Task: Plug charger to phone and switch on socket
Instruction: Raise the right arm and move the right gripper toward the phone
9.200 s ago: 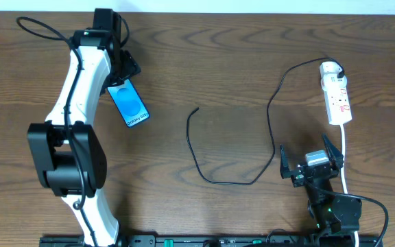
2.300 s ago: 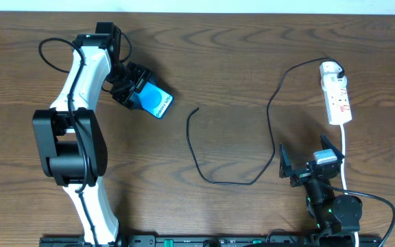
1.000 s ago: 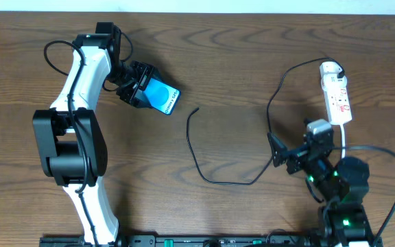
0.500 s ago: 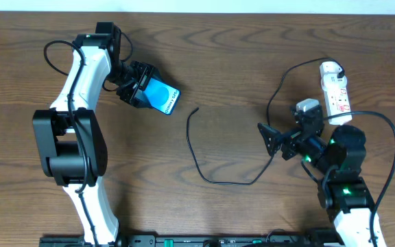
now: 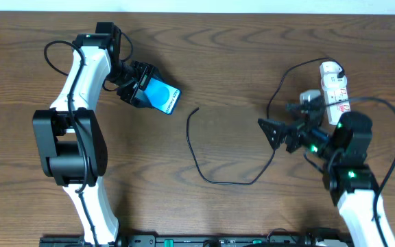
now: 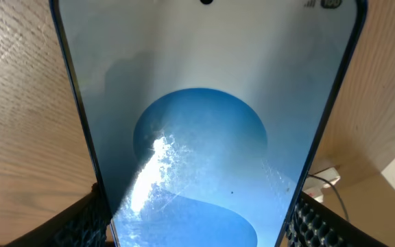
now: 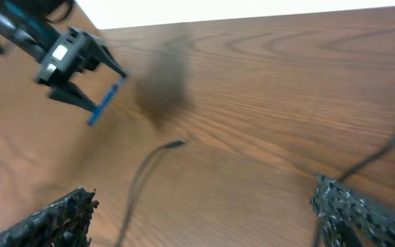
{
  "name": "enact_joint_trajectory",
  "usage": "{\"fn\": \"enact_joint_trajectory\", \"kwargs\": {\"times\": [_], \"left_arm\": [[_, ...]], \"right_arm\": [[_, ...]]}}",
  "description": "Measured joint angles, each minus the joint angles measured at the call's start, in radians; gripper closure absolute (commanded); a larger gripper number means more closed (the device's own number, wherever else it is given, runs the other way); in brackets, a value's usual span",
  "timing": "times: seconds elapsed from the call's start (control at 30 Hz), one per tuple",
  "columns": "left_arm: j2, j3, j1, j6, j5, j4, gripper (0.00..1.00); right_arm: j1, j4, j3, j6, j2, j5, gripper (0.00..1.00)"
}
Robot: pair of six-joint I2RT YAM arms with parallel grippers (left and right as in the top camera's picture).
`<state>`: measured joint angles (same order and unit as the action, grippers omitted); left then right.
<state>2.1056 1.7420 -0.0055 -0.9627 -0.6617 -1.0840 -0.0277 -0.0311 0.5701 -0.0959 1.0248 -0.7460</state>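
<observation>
Overhead view: the left gripper [image 5: 145,91], at 10 o'clock on the table [image 5: 238,55], has its jaws clamped on the long edges of the phone [image 5: 164,98], which points toward 4 o'clock with its blue screen up. The charger [image 5: 232,183] lies loose near centre, its connector tip [image 5: 196,108] at the phone's 4 o'clock, apart from it. The right gripper [image 5: 271,132], at 3 o'clock, is spread wide and holds nothing. The socket [image 5: 336,82] lies at 2 o'clock.
</observation>
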Motion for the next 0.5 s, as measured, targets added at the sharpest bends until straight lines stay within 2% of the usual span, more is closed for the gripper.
{"fn": "enact_joint_trajectory", "kwargs": {"times": [0.3,0.5], "left_arm": [[0.000,0.000,0.000,-0.029,-0.081,0.000,0.32],[0.000,0.000,0.000,-0.062,-0.158,0.003,0.32]], "right_arm": [[0.000,-0.192,0.290,-0.045,0.265,-0.171,0.01],[0.000,-0.204,0.389,-0.050,0.364,-0.245,0.01]]}}
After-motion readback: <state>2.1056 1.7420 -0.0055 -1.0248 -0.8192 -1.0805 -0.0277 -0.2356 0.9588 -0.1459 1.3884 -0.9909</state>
